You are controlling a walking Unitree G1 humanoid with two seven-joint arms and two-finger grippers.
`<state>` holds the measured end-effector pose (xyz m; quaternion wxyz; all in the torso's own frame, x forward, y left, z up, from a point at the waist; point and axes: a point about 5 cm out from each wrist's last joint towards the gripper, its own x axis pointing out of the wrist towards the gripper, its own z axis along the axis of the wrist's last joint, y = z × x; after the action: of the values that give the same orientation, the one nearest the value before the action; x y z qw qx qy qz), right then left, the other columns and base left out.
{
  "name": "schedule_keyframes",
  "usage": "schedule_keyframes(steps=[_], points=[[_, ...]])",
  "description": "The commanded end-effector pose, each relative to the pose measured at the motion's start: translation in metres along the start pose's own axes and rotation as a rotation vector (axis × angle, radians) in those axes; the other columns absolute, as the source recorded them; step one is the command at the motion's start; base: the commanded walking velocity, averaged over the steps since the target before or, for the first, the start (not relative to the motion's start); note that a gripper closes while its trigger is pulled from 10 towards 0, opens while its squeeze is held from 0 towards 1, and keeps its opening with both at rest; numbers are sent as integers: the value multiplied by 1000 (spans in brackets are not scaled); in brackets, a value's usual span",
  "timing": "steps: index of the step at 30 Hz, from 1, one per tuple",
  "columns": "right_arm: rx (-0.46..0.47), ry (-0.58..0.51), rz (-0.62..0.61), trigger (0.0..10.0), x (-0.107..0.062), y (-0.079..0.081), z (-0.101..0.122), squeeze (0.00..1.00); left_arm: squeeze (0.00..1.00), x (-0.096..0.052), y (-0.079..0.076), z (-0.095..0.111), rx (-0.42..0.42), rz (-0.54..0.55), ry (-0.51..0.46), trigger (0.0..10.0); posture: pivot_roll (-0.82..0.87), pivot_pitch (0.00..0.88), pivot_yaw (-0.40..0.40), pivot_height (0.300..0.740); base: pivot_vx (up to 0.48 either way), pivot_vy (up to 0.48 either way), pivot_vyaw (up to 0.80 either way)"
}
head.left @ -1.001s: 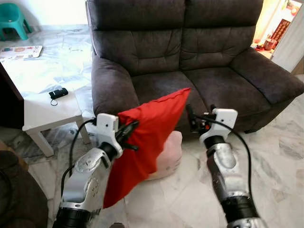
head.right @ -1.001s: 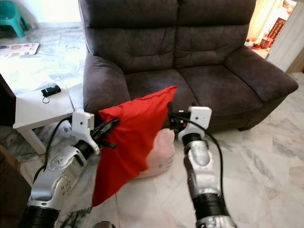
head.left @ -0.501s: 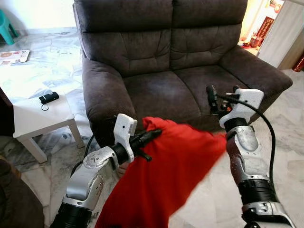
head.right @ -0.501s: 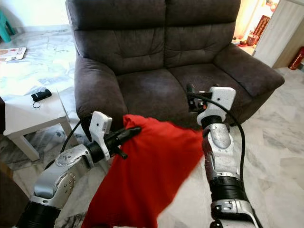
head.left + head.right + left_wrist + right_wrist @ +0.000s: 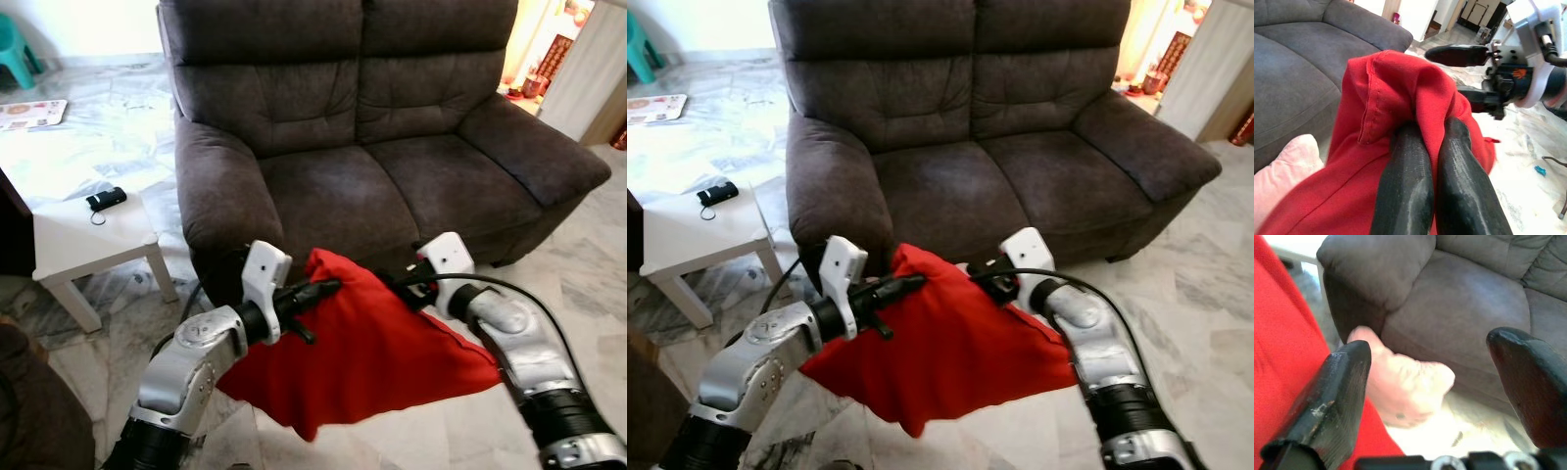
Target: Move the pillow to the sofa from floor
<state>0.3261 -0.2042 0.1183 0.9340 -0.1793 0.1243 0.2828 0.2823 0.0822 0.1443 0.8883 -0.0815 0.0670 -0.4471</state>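
Pillow (image 5: 372, 357) (the red one) hangs before the sofa (image 5: 372, 186), pinched at a corner by the left tool (image 5: 1425, 134). Right tool (image 5: 1430, 377) spreads wide beside it, holding nothing.

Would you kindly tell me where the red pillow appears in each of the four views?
Left eye view: red pillow low centre, between both arms.
Right eye view: low centre.
Left wrist view: centre, pinched by the left gripper.
Right wrist view: along one edge.
Shared landmark: the dark sofa.
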Motion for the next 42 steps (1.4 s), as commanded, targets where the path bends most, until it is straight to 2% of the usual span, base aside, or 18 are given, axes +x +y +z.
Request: schedule_keyframes(steps=[1, 5, 7, 8, 11, 20, 22, 23, 26, 30, 32, 33, 34, 35, 36, 38, 41, 42], points=[[-53, 38, 84, 10000, -7, 2, -3, 0, 0, 4, -18, 30, 68, -99, -127, 10000, 123, 0, -59, 740, 0, 0, 0], [-54, 84, 102, 10000, -15, -3, -11, 0, 0, 4, -19, 28, 67, -101, -123, 10000, 122, 0, -60, 740, 0, 0, 0], [-34, 117, 126, 10000, -28, -9, -24, 0, 0, 4, -18, 26, 73, -102, -108, 10000, 125, 0, -60, 740, 0, 0, 0], [-34, 117, 126, 10000, -28, -9, -24, 0, 0, 4, -18, 26, 73, -102, -108, 10000, 125, 0, -60, 740, 0, 0, 0], [-26, 135, 215, 10000, -42, -3, -34, 0, 0, 3, -18, 25, 74, -102, -100, 10000, 121, 0, -55, 740, 0, 0, 0], [-20, 143, 227, 10000, -46, -3, -37, 0, 0, 2, -18, 24, 75, -101, -95, 10000, 121, 0, -55, 740, 0, 0, 0], [55, 77, 64, 10000, -63, -29, -35, 0, 0, 3, -16, 21, 72, -89, -92, 10000, 102, 0, -50, 740, 0, 0, 0], [90, 28, 15, 10000, -64, -36, -30, 0, 0, 3, -16, 20, 72, -86, -91, 10000, 103, 0, -50, 740, 0, 0, 0], [145, -79, -35, 10000, -62, -42, -18, 0, 0, 5, -16, 18, 80, -84, -83, 10000, 103, 0, -49, 740, 0, 0, 0], [206, -156, -20, 10000, -60, -39, -11, 0, 0, 5, -17, 17, 79, -89, -79, 10000, 108, 0, -52, 740, 0, 0, 0], [214, -167, 77, 10000, -59, -26, -11, 0, 0, 5, -18, 16, 83, -91, -72, 10000, 112, 0, -54, 740, 0, 0, 0], [214, -167, 77, 10000, -59, -26, -11, 0, 0, 5, -18, 16, 83, -91, -72, 10000, 112, 0, -54, 740, 0, 0, 0], [189, -127, 162, 10000, -59, -14, -16, 0, 0, 5, -18, 16, 84, -90, -70, 10000, 113, 0, -55, 740, 0, 0, 0], [189, -127, 162, 10000, -59, -14, -16, 0, 0, 5, -18, 16, 84, -90, -70, 10000, 113, 0, -55, 740, 0, 0, 0], [140, -28, 313, 10000, -63, 4, -31, 0, 0, 4, -17, 15, 86, -88, -67, 10000, 112, 0, -55, 740, 0, 0, 0], [130, 29, 352, 10000, -66, 8, -39, 0, 0, 4, -17, 15, 88, -87, -65, 10000, 112, 0, -55, 740, 0, 0, 0], [93, 88, 348, 10000, -67, 5, -45, 0, 0, 4, -17, 15, 84, -87, -66, 10000, 110, 0, -56, 740, 0, 0, 0], [34, 156, 345, 10000, -68, 3, -50, 0, 0, 4, -18, 14, 83, -90, -64, 10000, 108, 0, -55, 740, 0, 0, 0]])
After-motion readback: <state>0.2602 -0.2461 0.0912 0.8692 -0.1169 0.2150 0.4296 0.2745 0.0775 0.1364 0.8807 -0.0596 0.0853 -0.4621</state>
